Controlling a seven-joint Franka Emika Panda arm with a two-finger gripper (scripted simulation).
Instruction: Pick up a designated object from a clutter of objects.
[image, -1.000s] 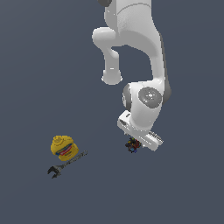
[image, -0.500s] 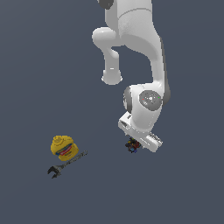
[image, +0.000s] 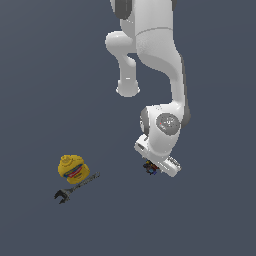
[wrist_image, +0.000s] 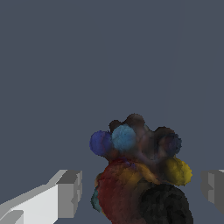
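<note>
One arm's tool (image: 151, 168) sits low over the designated object (image: 150, 169) on the grey bench (image: 210, 215).
Exterior view: the yellow toy (image: 72, 167) and wrench (image: 75, 188) lie well away at about 9 o'clock from it. Wrist view: the lumpy red, black and blue object (wrist_image: 140, 175) lies between wide-spread fingers (wrist_image: 70, 192), touching neither.

My arm bends down from above, wrist tilted, and my claw (image: 151, 168) hangs low with its fingers (wrist_image: 69, 194) spread wide apart.
</note>
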